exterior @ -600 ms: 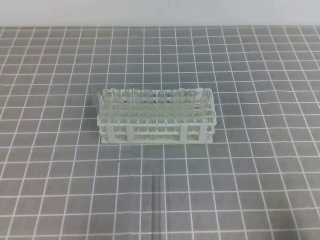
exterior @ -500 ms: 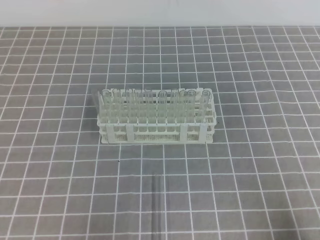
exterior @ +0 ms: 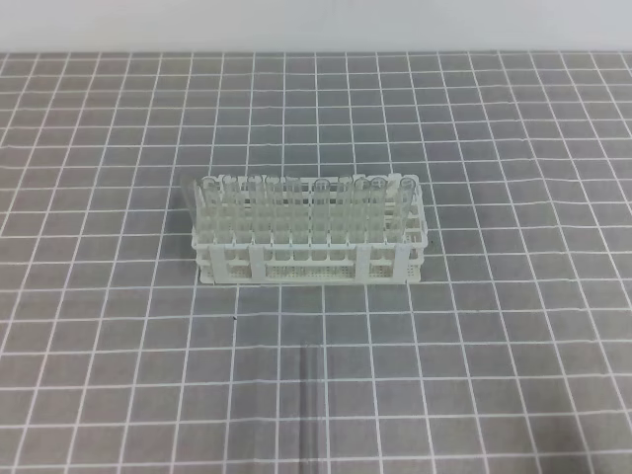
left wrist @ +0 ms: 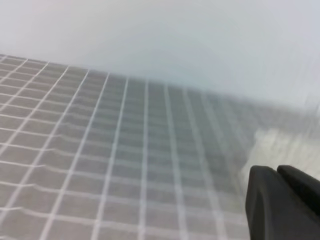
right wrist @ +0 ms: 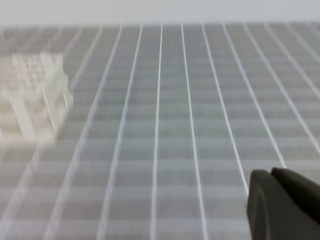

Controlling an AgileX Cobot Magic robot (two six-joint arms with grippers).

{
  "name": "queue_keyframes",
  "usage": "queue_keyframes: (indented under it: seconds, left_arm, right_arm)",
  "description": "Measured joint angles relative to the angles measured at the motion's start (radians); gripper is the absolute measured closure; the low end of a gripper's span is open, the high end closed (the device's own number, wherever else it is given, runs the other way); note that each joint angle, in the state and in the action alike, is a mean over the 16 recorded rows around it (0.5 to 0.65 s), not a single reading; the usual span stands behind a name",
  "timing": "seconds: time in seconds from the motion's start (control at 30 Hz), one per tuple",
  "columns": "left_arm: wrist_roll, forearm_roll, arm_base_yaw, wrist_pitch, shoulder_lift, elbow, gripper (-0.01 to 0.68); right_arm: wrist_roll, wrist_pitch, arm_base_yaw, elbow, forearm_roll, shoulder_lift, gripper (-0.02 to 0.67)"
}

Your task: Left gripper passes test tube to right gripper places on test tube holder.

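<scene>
Worktop [exterior: 513, 326]: grey, white-gridded, carrying everything.
Test tube holder [exterior: 310, 259]: white rack standing mid-worktop, holding clear tubes.
Test tube [exterior: 313, 405]: lying flat in front of holder.
Left gripper [left wrist: 276, 172]: jaws resting together, holding nothing.
Right gripper [right wrist: 270, 174]: jaws resting together, holding nothing.

Grey white-gridded tabletop [exterior: 118, 375], pale wall [exterior: 316, 25] behind

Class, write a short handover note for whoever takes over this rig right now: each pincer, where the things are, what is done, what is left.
Left pincer: shut, holding nothing, low over the mat.
Right pincer: shut, holding nothing, off to the rack's right.
Rack: upright mid-mat, front row holding clear tubes.
One clear tube lies flat on the mat in front of the rack.
Done: nothing yet.
Left: left pincer picks up the tube, passes it to the right one, which places it in the rack.
</scene>
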Motion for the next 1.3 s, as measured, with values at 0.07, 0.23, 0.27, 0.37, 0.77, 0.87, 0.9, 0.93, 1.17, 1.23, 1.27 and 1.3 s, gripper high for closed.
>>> queue_keyframes:
  seconds: [0.07,0.23,0.27,0.37,0.77,0.87,0.9,0.93,1.17,1.23,1.27,1.3]
  left_arm:
    - [-0.028,-0.022,0.000,-0.034,0.002,-0.001,0.675]
    - [-0.095,-0.071,0.000,-0.094,0.010,-0.003,0.675]
    - [-0.102,-0.076,0.000,-0.100,0.010,-0.003,0.675]
    - [-0.124,-0.090,0.000,-0.122,0.007,-0.002,0.675]
    - [-0.138,-0.162,0.000,-0.038,0.014,-0.054,0.674]
    - [-0.136,-0.186,0.000,0.033,0.044,-0.107,0.674]
    - [-0.135,-0.193,0.000,0.064,0.063,-0.130,0.674]
    - [-0.133,-0.198,0.000,0.096,0.085,-0.154,0.674]
    - [-0.075,-0.227,0.000,0.360,0.300,-0.350,0.674]
    - [-0.041,-0.239,0.000,0.432,0.377,-0.404,0.674]
    - [-0.020,-0.249,0.000,0.466,0.417,-0.428,0.674]
    - [0.003,-0.260,0.000,0.500,0.457,-0.453,0.674]
  right_arm:
    - [0.000,-0.034,0.000,0.000,0.041,0.000,0.662]
    - [0.000,-0.126,0.000,0.000,0.176,0.000,0.662]
    - [0.000,-0.144,0.000,0.000,0.206,0.000,0.662]
    - [0.000,-0.194,0.000,0.000,0.292,0.000,0.662]
    - [0.000,-0.161,0.001,-0.036,0.419,0.008,0.662]
    - [0.000,-0.097,0.002,-0.080,0.405,0.038,0.662]
    - [0.000,-0.070,0.002,-0.097,0.398,0.053,0.662]
    - [0.000,-0.041,0.002,-0.117,0.389,0.071,0.662]
    - [-0.002,0.161,0.002,-0.290,0.324,0.254,0.662]
    - [-0.009,0.221,0.002,-0.339,0.306,0.321,0.662]
    - [-0.014,0.251,0.002,-0.362,0.297,0.355,0.662]
    - [-0.019,0.279,0.002,-0.384,0.290,0.387,0.662]
